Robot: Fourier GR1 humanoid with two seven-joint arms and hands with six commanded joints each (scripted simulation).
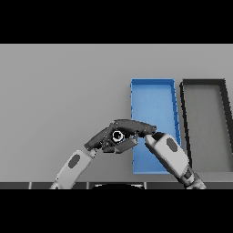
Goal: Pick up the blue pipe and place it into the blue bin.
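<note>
The blue bin (pixel 154 98) stands upright on the grey table (pixel 59 91), right of centre, and its visible floor is bare. I see the blue pipe end-on, as a pale ring between my hands. My right hand (pixel 136 127) reaches leftward across the bin's lower left edge, its back towards me, so whatever is under it is hidden. My left hand (pixel 101 139) lies just left of the bin with relaxed fingers, right beside the right hand and partly under it. A small pale ring and a grey piece (pixel 122 140) show between the two hands. I cannot tell what the grey piece belongs to.
A black bin (pixel 184 113) with a grey floor stands right of the blue bin, nearly touching it. My right forearm (pixel 169 152) covers the blue bin's lower right corner.
</note>
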